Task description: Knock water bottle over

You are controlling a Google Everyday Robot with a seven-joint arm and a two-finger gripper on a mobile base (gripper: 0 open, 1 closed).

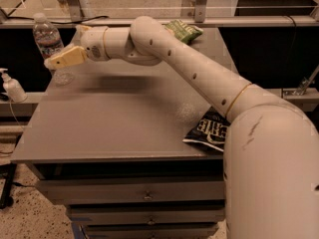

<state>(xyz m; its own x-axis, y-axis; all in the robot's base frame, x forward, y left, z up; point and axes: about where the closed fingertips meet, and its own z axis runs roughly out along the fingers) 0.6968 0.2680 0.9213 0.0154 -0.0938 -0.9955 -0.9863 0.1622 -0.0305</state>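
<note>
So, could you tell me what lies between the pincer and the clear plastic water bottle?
Nothing: in the camera view the tan pincer overlaps the upright clear ribbed plastic water bottle, no gap or object between them.

The tan hand (52,62) sits by the clear ribbed plastic bottle (46,34), blue-red label. Also a grey flat surface (124,121), green crinkly bag (183,31), and black white-lettered bag (209,131).
</note>
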